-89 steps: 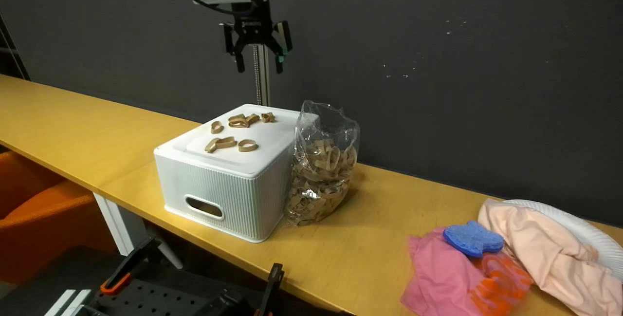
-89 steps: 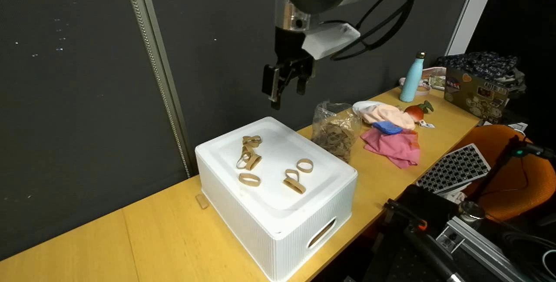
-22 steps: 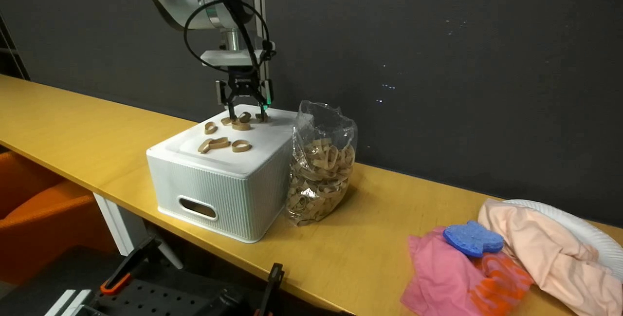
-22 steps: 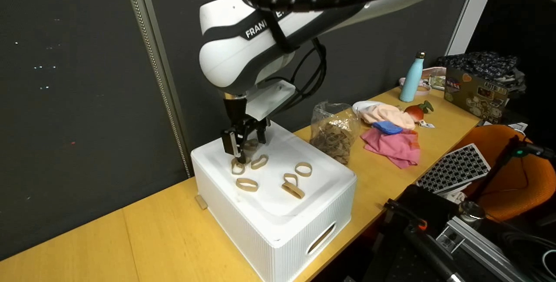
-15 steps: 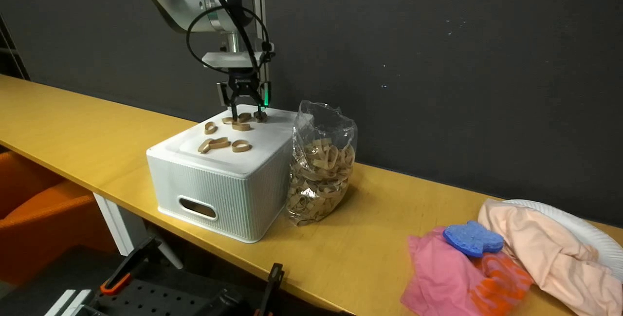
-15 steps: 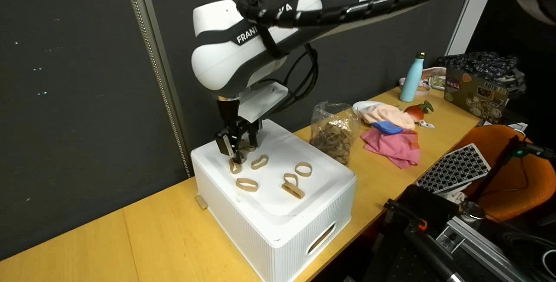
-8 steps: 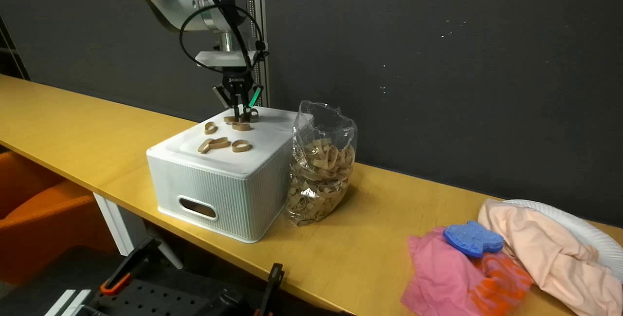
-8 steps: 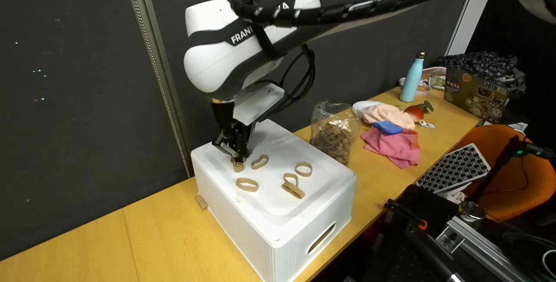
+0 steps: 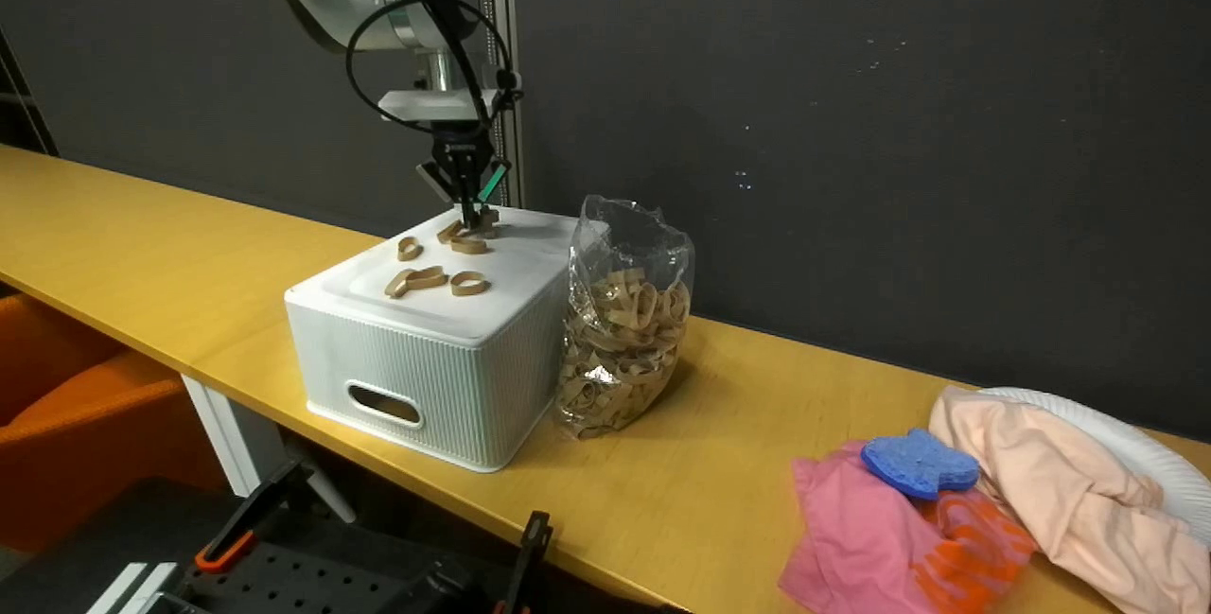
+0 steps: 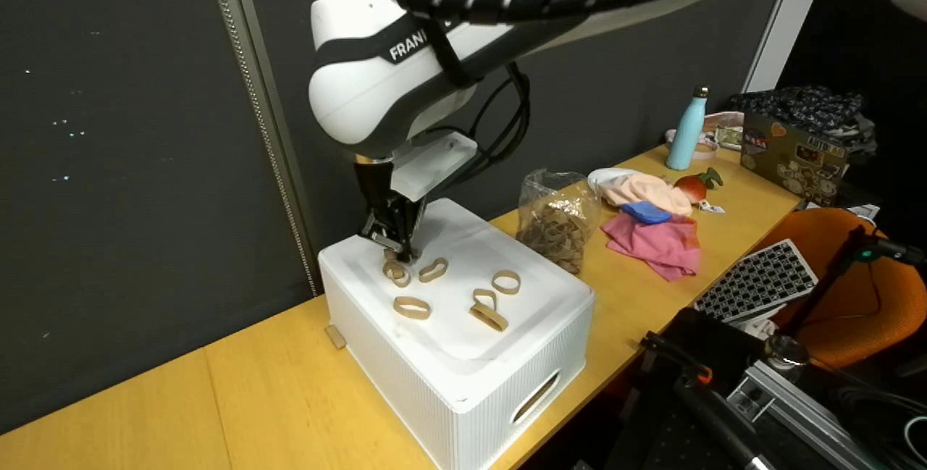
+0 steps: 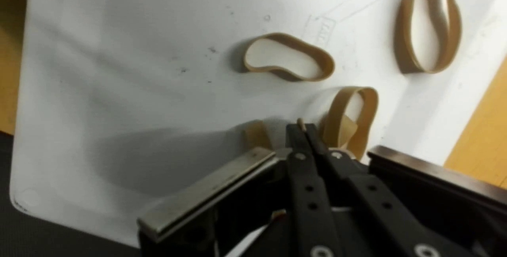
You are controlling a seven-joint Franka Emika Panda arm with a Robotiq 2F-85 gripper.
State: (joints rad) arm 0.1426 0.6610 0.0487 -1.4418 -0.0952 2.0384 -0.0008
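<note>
A yellow wooden table (image 9: 738, 482) runs along a dark grey partition (image 9: 851, 169). Nearest, in the wrist view, the gripper (image 11: 304, 128) is closed right down, with the edge of a tan rubber band (image 11: 301, 124) pinched between its tips; most of that band is hidden. Both sit low over the top of a white box (image 9: 426, 359), toward the partition. What shows of the band is a short, plain sliver. Tan too, and flat-sided, a twisted loop (image 11: 335, 120) lies just beside the gripper, a kidney-shaped loop (image 11: 317, 56) near it and an oval loop (image 11: 408, 31) farther off. Raised marks (image 11: 324, 30) on the box's top are too faint to read. Above, the arm (image 10: 355, 97) reads FRAN, the rest of the word covered by a black strap (image 10: 447, 53). Just beside the box stands a clear plastic bag (image 9: 634, 231) holding similar bands (image 9: 624, 377). Well apart lie a pink cloth (image 9: 856, 529), a blue sponge-like piece (image 9: 920, 463) on it, and a peach cloth (image 9: 1069, 491) overlapping a white plate (image 9: 1164, 472). Farthest, in an exterior view, stand a light-blue bottle (image 10: 688, 133) and an olive box (image 10: 789, 158) with a NASA logo (image 10: 755, 141) and lettering (image 10: 825, 145) that begins AUTO.
</note>
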